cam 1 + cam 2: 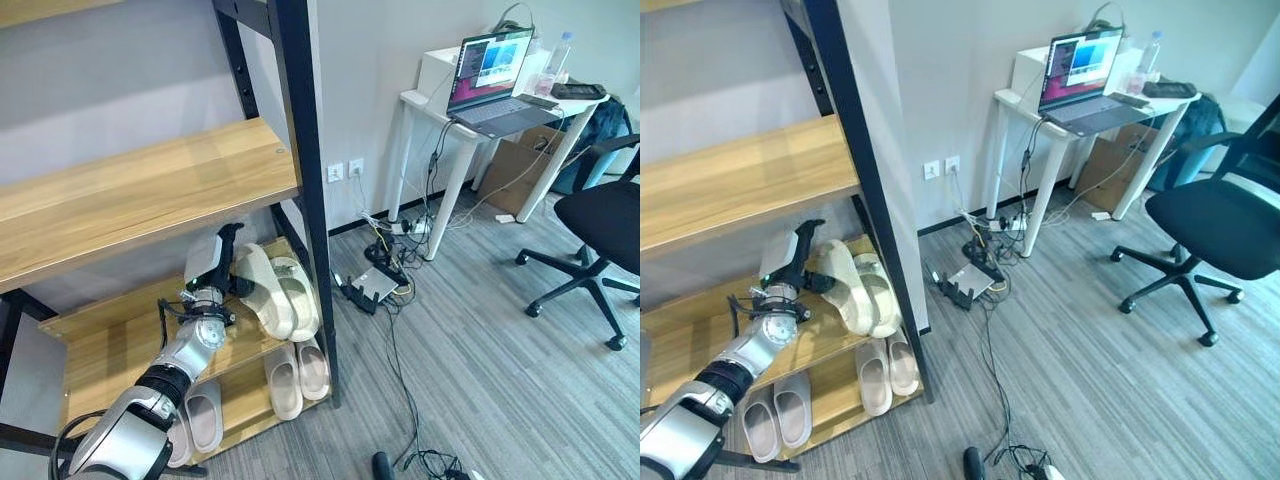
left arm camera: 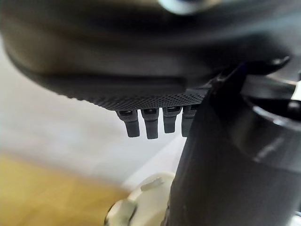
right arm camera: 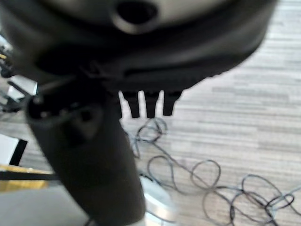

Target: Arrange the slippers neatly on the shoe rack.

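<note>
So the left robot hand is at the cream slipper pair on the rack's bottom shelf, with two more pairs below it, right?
Not quite. The left robot hand is at the cream slipper pair on the rack's middle shelf, not the bottom one. The two other pairs sit on the bottom shelf below, as the left eye view shows.

Grey striped carpet, a white desk against the pale wall, a black office chair beside it.

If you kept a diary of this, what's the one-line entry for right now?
left hand: open, at cream slippers | slippers: middle shelf | right hand: open, idle
</note>
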